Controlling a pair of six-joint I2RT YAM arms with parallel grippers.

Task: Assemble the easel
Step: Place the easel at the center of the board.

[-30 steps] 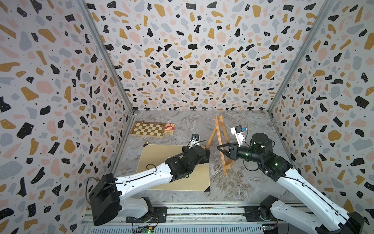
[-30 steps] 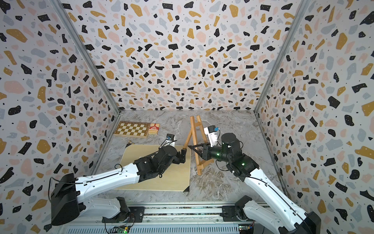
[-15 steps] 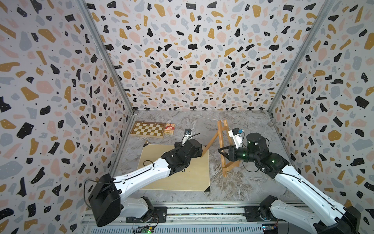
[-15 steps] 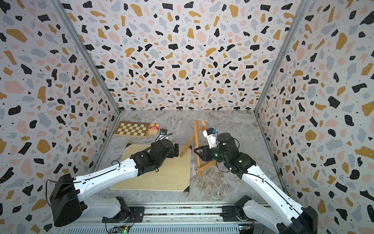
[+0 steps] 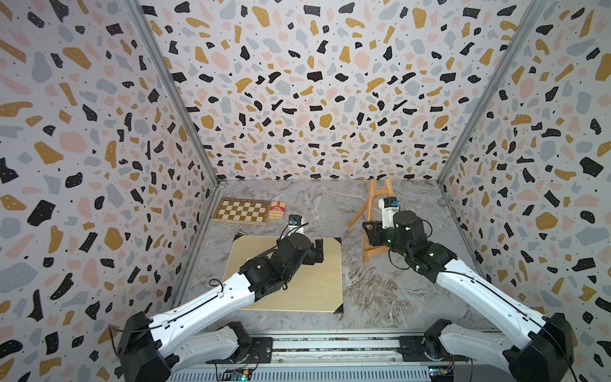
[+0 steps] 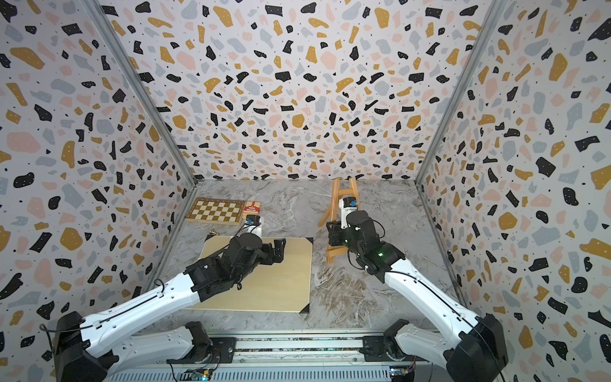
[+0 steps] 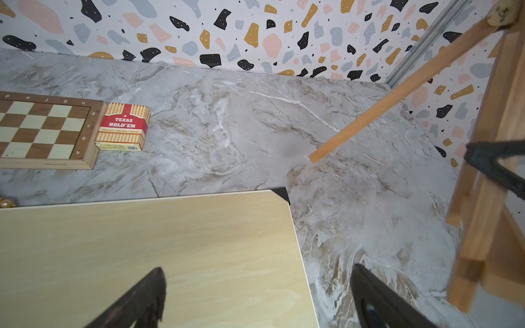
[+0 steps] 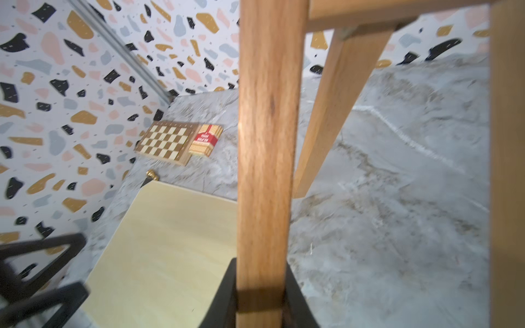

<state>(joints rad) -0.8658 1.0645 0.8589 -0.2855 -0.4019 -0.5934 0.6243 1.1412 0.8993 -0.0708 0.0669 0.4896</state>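
Pale board (image 5: 297,287) lies nearest, the left gripper (image 7: 255,284) over it, jaws wide and empty. Beyond, rightward, the right gripper (image 8: 260,295) pinches a front slat of the easel (image 5: 371,198), which is upright with its back leg splayed. Next, I'd guess: settle it squarely, then release.

- Setting: a robot-lab test cell.
- I am mounted on a metal rail (image 5: 334,344) at the open front.
- Beyond the rail: a marble-print tabletop (image 5: 330,205), boxed by terrazzo-print panels (image 5: 314,82) joined at aluminium corner posts (image 5: 177,96).
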